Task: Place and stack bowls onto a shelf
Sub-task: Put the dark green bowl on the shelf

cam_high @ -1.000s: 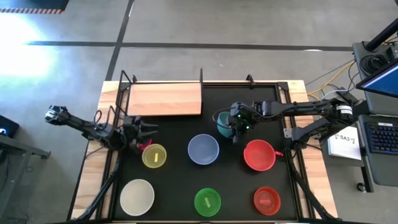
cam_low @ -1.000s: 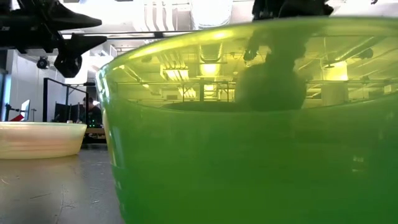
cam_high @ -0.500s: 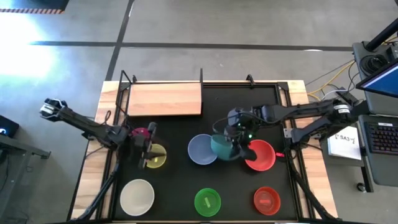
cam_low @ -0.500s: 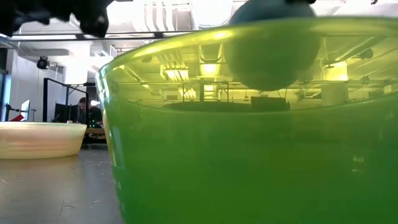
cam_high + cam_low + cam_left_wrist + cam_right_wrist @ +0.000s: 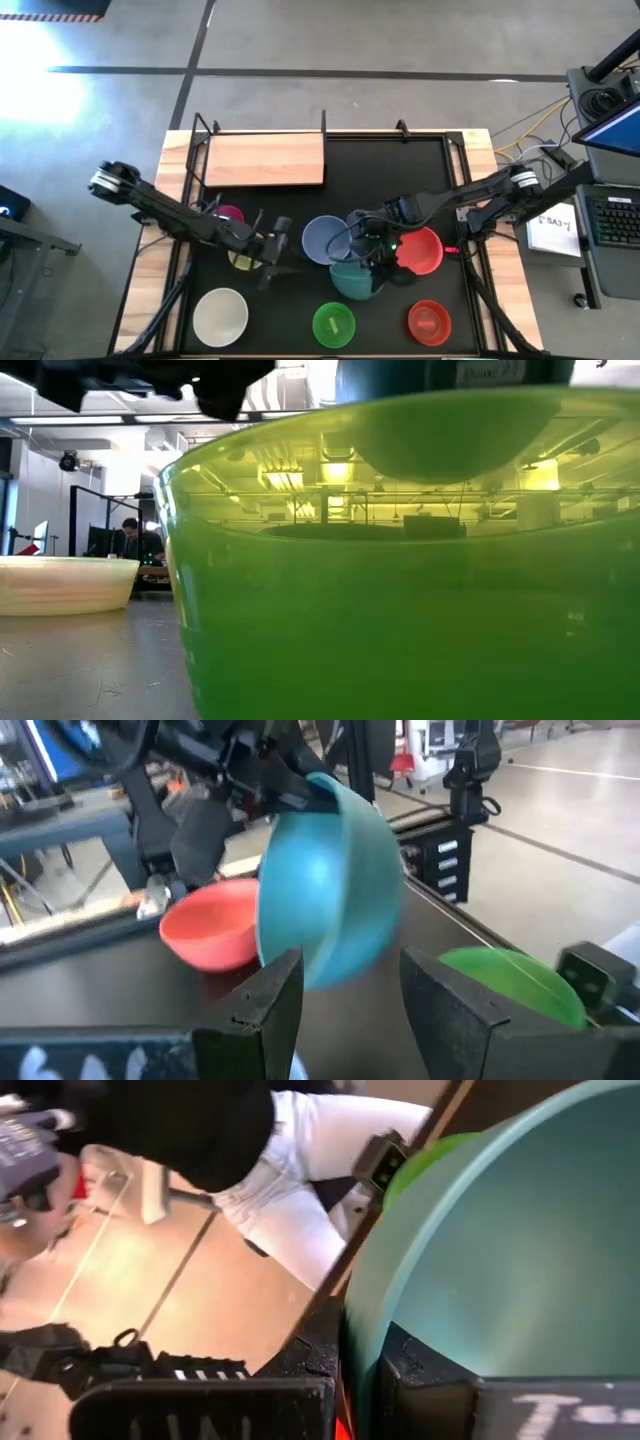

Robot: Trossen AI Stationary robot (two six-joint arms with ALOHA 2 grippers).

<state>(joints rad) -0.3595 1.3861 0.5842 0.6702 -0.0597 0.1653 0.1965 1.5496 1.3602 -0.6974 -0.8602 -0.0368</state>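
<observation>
My right gripper (image 5: 368, 252) is shut on a teal bowl (image 5: 350, 278) (image 5: 325, 885), held in the air between the blue-grey bowl (image 5: 322, 238) and the green bowl (image 5: 333, 323). My left gripper (image 5: 272, 248) (image 5: 350, 1000) is open and empty, just left of the blue-grey bowl, its fingers pointing at the teal bowl. The yellow bowl (image 5: 243, 260) lies partly under the left arm, with the magenta bowl (image 5: 228, 213) beside it. The wooden shelf (image 5: 265, 160) stands at the far left with nothing on it. My right gripper holds the teal bowl by its rim (image 5: 360, 1320), one finger inside the bowl (image 5: 430, 1380) and one outside. The held rim (image 5: 305, 790) is the bowl's top. The bowl hangs below it, tipped on its side, lifted clear of the table.
A large red bowl (image 5: 420, 250) sits under the right arm. A cream white bowl (image 5: 220, 315) and a small red bowl (image 5: 428, 320) sit along the near edge. The green bowl (image 5: 400, 560) fills the low view. A person stands beyond the table (image 5: 290, 1170).
My right gripper has carried the teal bowl from the far right of the table toward the near edge and a little left, past the blue-grey bowl, tipping it. My left gripper has gone right and nearer, over the yellow bowl, and the magenta bowl now shows behind it.
</observation>
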